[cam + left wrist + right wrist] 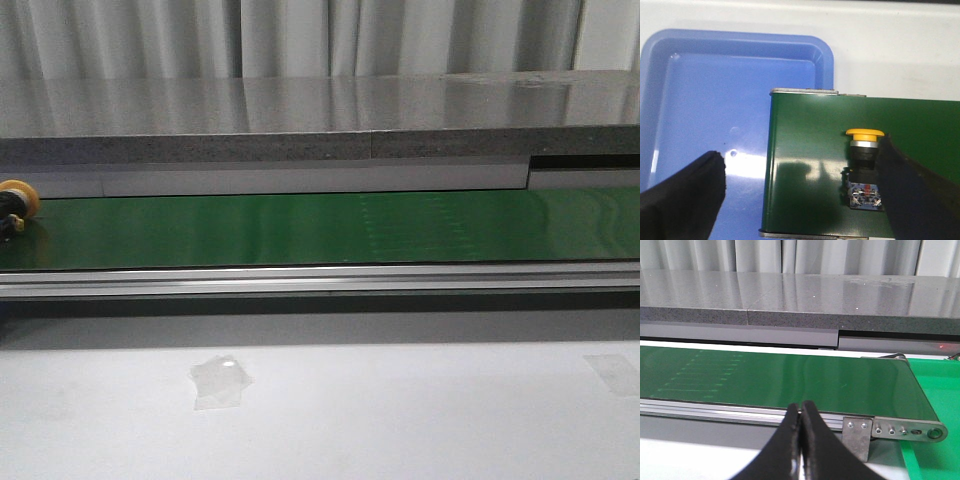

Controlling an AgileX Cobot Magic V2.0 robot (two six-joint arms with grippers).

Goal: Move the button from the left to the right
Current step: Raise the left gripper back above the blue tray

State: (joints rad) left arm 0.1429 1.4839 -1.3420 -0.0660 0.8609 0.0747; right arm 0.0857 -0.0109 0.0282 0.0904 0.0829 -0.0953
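**Ana:** While the green belt (300, 230) runs the full width of the front view, where does the button (17, 207) sit?

**Ben:** At the far left end of the belt, half cut off by the picture's edge. Only its yellow cap and a bit of black body show there.

**Ana:** And from the left wrist?

**Ben:** The button (864, 167) lies on its side on the belt (805, 165), near the belt's end, yellow cap pointing away from the camera and the black block with small red and blue marks nearer it. Beside the belt's end sits a blue tray (700, 100).

**Ana:** Is the left gripper (802, 195) holding it?

**Ben:** No. Its fingers (685, 195) are spread wide, released. One finger is over the tray, the other just beside the button; whether that one touches it, I cannot tell.

**Ana:** The right gripper (800, 440)?

**Ben:** Clenched, fingers pressed together with nothing between them, hanging near the right end of the belt (790, 377), on its near side. A green bin (935, 390) sits beyond that end. The white table in front carries scraps of clear tape (220, 380).
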